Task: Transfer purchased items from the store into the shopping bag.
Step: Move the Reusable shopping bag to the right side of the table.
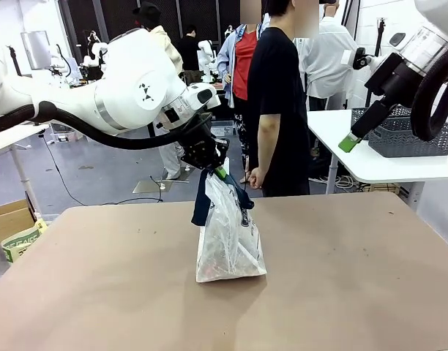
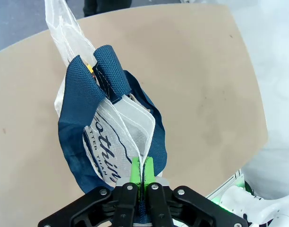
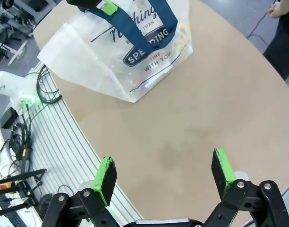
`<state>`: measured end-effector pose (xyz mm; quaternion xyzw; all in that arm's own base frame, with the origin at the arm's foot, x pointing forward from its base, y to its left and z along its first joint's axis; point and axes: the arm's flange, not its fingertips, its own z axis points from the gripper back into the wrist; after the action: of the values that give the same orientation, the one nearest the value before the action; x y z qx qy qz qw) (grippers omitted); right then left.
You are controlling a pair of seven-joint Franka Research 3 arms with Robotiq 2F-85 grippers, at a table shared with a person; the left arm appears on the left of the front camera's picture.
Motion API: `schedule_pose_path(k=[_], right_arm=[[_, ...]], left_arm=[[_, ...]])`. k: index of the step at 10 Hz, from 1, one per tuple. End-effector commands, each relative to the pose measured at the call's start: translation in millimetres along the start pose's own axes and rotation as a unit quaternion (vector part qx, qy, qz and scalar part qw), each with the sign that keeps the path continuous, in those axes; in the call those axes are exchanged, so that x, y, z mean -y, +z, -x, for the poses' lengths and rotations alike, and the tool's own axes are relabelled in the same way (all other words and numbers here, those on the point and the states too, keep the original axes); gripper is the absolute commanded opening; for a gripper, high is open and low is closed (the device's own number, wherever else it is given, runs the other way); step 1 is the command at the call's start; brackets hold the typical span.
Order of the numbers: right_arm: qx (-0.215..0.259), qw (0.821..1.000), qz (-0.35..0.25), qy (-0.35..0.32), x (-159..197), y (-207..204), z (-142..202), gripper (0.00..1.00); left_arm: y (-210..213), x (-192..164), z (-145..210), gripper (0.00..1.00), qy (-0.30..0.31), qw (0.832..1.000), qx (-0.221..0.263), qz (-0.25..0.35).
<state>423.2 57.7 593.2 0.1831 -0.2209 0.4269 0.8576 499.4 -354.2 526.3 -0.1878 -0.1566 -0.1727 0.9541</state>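
Note:
The shopping bag, whitish translucent plastic with navy handles and lettering, stands on the brown table. My left gripper is shut on its top rim beside a navy handle, pinching the plastic between the green pads. Of the purchased items, a speck of yellow shows inside the bag's mouth; the bag's walls hide anything else. My right gripper hangs open, high at the right, looking down at the bag with nothing between its fingers. The store, a dark grey lattice basket, sits on a white side table.
A person in black stands at the table's far edge, a hand hanging by their side. The white side table is at the back right. A cardboard box sits on the floor at the left. Cables run along the floor beyond the table's far edge.

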Motion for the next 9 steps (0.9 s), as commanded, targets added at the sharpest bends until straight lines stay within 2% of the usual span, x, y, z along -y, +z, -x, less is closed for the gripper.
schedule_pose_path(k=[1, 4, 9], right_arm=[[-0.002, 1.000, 0.004, -0.005, -1.2, 0.5, 0.5, 1.00], [-0.002, 1.000, 0.004, -0.005, -1.2, 0.5, 0.5, 1.00], [-0.002, 1.000, 0.004, -0.005, -1.2, 0.5, 0.5, 1.00]], left_arm=[[0.0, 0.0, 0.0, 0.00, 0.000, 1.000, 0.000, 0.000], [8.5, 14.4, -13.4, 0.00, 0.062, 0.996, -0.057, -0.033], [14.8, 18.3, -20.2, 0.00, 0.113, 0.985, -0.111, -0.067]])
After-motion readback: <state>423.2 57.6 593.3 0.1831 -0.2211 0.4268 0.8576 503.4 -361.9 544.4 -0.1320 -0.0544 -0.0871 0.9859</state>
